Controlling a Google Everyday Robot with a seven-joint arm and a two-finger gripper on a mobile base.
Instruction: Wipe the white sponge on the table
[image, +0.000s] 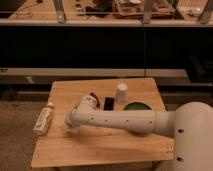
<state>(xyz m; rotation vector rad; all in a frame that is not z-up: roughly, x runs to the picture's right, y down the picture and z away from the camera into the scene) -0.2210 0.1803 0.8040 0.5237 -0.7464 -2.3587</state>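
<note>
The table (100, 145) has a light plank-grained wooden top and stands in the middle of the camera view. My white arm reaches in from the lower right and across the top. My gripper (70, 124) is at the arm's end, low over the left part of the table, just right of the long white bottle-like object (43, 120). The white sponge does not show apart from the gripper. It is hidden at or under the gripper's end.
An upturned white cup (121, 93) stands at the back middle, with a dark green plate (136, 106) to its right and a small black object (108, 103) to its left. A small red item (95, 97) lies behind the arm. Dark shelving runs behind the table.
</note>
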